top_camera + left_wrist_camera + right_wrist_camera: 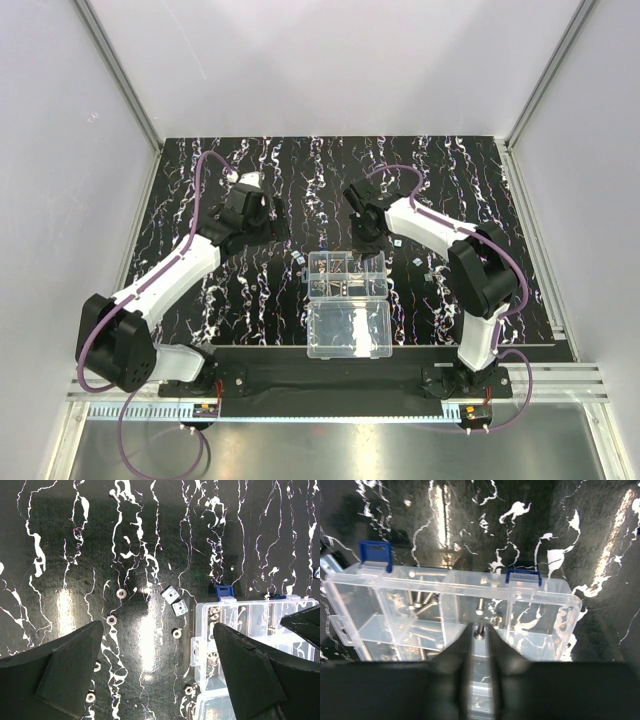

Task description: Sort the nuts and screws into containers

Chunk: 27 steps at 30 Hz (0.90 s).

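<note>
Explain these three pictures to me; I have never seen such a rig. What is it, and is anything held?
Two robot arms are bolted side by side at the near edge. One picture looks down on both; the others come from a camera on each wrist, its own fingers in view. On the black marbled mat sits a clear organizer box, lid folded open, screws in some cells; loose nuts lie beside it. The left gripper is wide open and empty. The right gripper, nearly closed, hovers over the box with a screw at its fingertips; whether it grips it is unclear.
</note>
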Tool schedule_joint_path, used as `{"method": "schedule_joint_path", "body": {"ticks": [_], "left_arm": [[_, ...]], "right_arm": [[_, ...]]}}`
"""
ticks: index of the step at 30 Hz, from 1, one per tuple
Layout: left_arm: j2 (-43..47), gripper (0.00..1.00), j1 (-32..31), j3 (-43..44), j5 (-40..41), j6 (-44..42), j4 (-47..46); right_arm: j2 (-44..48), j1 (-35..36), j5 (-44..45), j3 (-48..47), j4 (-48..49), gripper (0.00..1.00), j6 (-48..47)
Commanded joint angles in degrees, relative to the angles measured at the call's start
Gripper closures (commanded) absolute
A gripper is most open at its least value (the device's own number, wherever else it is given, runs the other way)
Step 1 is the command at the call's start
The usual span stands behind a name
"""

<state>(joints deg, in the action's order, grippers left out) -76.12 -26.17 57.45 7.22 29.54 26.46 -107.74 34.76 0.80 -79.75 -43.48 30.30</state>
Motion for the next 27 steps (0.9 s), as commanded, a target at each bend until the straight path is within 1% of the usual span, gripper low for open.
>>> {"method": "schedule_joint_path", "body": {"ticks": [1,5,7,9,11,12,14,15,16,18,19,20,21,22,23,26,27], "left_arm": [[1.41,0.01,0.33,-0.41,-0.46,-0.54,-1.93],[1.5,0.01,0.51,-0.41,-0.54,-0.62,-1.85],[1.76,0.01,0.51,-0.41,-0.46,-0.62,-1.85],[2.02,0.01,0.6,-0.41,-0.11,-0.62,-1.76],[2.37,0.01,0.77,-0.58,0.07,-0.71,-1.67],[2.38,0.01,0.77,-0.76,0.33,-0.71,-1.76],[2.38,0.01,0.86,-1.02,0.42,-0.71,-2.02],[2.29,0.01,0.86,-1.03,0.25,-0.71,-2.11],[2.11,0.01,0.86,-1.03,0.16,-0.71,-2.2],[1.5,0.01,0.86,-0.85,0.07,-0.89,-2.2],[1.24,0.01,0.95,-0.76,0.16,-0.89,-2.11],[0.62,0.01,0.95,-0.67,0.25,-1.06,-2.03],[0.36,0.01,0.95,-0.41,0.51,-0.98,-2.02],[0.09,0.01,1.04,-0.32,0.6,-1.06,-1.94],[-0.34,0.01,1.12,-0.24,0.77,-0.98,-2.02],[-1.66,0.01,1.21,0.64,1.3,-0.98,-1.76],[-2.36,0.01,1.21,1.25,1.39,-0.98,-1.76]], "right_arm": [[0.25,0.74,-0.18,-3.22,-1.08,0.68,-1.56],[1.66,0.74,-2.46,-6.02,-1.34,0.5,-3.14],[2.36,0.66,-1.95,-7.87,-3.08,0.48,-3.93],[3.41,0.22,-1.06,-10.41,-4.5,0.43,-4.38],[4.2,-0.92,2.88,-12.09,-6.61,0.39,-4.38],[5.17,-1.71,3.42,-12.27,-7.14,0.38,-4.38],[6.49,-5.83,3.95,-11.67,-7.49,0.35,-3.94],[8.06,-7.76,3.77,-10.27,-7.23,0.32,-3.76],[9.12,-11.26,3.6,-9.21,-6.45,0.31,-3.5],[11.92,-15.06,3.16,-6.05,-5.65,0.26,-3.24],[12.9,-16.55,3.42,-4.99,-5.04,0.19,-3.32],[13.78,-19.7,3.94,-2.89,-4.68,0.16,-3.41],[15.27,-21.04,4.64,-2.09,-4.68,0.12,-3.5],[15.89,-22.62,5.96,-1.12,-4.42,0.01,-3.76],[16.42,-25.42,6.4,0.63,-4.33,0.0,-3.94],[18.09,-30.09,6.41,4.14,-3.19,0.0,-4.46],[18.62,-33.06,6.32,4.86,-2.66,0.0,-4.64]]}}
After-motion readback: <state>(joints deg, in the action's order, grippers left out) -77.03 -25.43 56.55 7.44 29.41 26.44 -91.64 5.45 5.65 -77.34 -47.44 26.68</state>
